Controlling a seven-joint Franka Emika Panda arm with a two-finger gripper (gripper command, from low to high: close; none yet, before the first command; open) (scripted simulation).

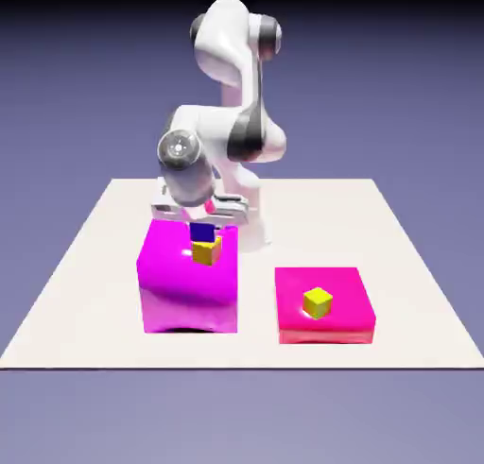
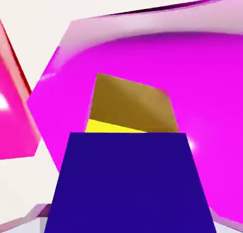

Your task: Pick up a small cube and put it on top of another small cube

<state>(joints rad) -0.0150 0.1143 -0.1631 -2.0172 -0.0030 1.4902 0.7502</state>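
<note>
Going left to right in the exterior view: the big magenta block [image 1: 189, 287] stands on the pale table [image 1: 255, 349], at the left. Above its far part is the gripper [image 1: 202, 218], pointing down off the white arm [image 1: 210, 129]. The small dark blue-violet cube [image 1: 202, 232] is at the fingertips; in the hand view it fills the space between them and hides most of both. Can't tell whether the jaws pinch it or stand clear. It sits right at the top of the small golden cube [image 1: 206, 252], slightly toward the exterior view's left; can't confirm contact. Golden one rests on the magenta block. Well to the right, a low pink-red slab [image 1: 350, 311] carries a lemon-yellow cube [image 1: 318, 302].
</note>
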